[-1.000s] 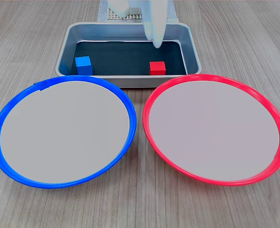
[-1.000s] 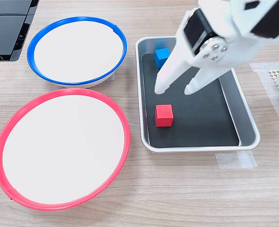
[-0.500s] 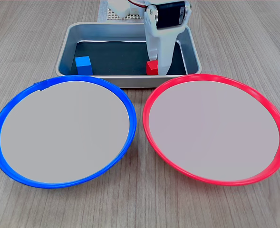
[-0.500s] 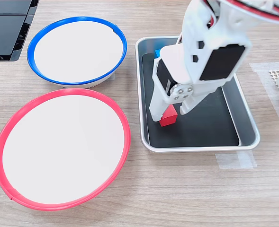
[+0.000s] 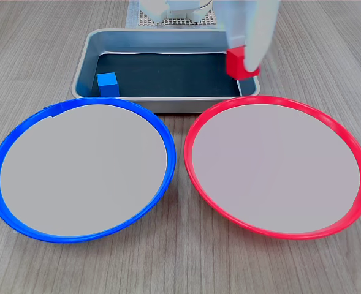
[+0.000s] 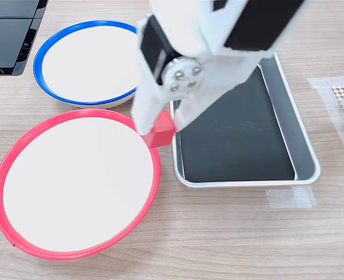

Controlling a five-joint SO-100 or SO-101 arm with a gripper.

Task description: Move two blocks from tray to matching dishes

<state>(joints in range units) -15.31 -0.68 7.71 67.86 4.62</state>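
The tool grips the red block, raised at the red dish's rim. I'd carry it over the dish's centre, lower, then let go.

White plastic arm throughout in the second exterior view, a black rectangular servo block set into it, a round silver horn with small screws at the wrist, long tapered white fingers below.

No readable text, no labels, no brands, no numbers in either view
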